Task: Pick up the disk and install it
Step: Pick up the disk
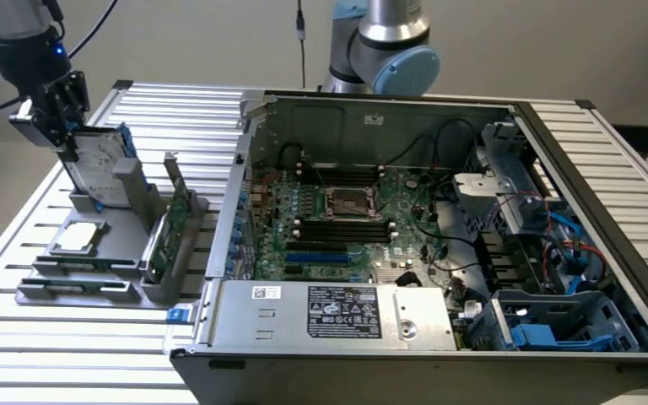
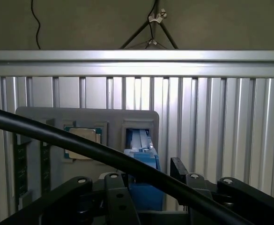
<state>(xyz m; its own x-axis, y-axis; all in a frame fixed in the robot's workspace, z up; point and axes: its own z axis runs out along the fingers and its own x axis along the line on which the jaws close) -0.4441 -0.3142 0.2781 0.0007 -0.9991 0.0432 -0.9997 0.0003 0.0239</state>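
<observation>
1. At the end of the grey holder toward the exterior view's left, the gripper hangs at the top edge of the disk. Its jaws are open, one on each side of the blue rail.
2. The disk stands upright in the holder's slot.
3. A square chip lies low in the holder, and a green card stands along the holder's right side.
4. Beyond the holder, the open computer case sits on the worktop.

Bright even light, glare on slatted table, computer case interior shadowed
</observation>
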